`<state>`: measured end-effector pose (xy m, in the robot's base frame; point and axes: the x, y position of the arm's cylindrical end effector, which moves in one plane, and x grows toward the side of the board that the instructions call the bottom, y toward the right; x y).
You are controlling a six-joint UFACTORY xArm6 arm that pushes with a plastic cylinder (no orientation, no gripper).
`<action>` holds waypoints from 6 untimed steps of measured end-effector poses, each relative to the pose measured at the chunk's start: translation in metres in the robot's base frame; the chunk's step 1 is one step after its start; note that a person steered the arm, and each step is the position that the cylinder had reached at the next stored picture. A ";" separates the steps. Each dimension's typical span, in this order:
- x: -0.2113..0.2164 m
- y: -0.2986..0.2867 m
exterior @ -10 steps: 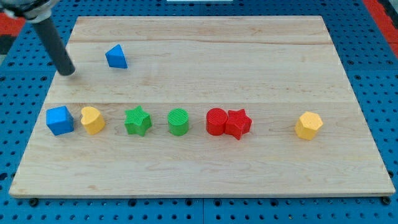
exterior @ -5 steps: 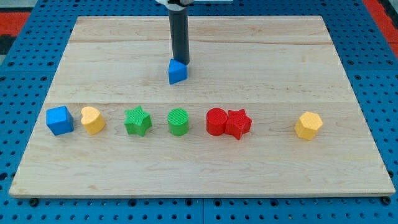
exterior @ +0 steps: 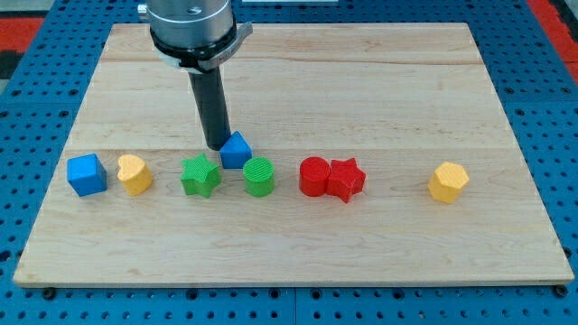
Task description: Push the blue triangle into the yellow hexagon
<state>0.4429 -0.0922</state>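
Wooden tabletop (exterior: 298, 244) is filling most of the view, sitting on a blue pegboard (exterior: 18, 135) whose edges are running out of frame on all sides. The arm's grey round housing (exterior: 191, 25) is entering from the view's top, its upper part getting cut off by the frame edge.

No gripper on this rig, only a dark rod (exterior: 212, 104) hanging down from the housing, so nothing is opening, closing or holding anything. My tip (exterior: 218, 144) is sitting at the upper-left side of the blue triangle (exterior: 237, 150), apparently touching it; the exact contact is hard to make out since the rod is overlapping the block's edge.

Blue triangle is lying just above the gap between the green star (exterior: 200, 175) and the green cylinder (exterior: 258, 176), close to both, possibly touching the cylinder's top edge. Yellow hexagon (exterior: 448, 181) is sitting well apart, far toward the view's right in the same row.

The rest of the row: blue cube (exterior: 87, 174) at the view's left, yellow heart (exterior: 135, 173) just beside it, red cylinder (exterior: 314, 176) and red star (exterior: 346, 179) touching each other right of centre.
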 end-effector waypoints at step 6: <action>0.030 0.006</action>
<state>0.4728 -0.0862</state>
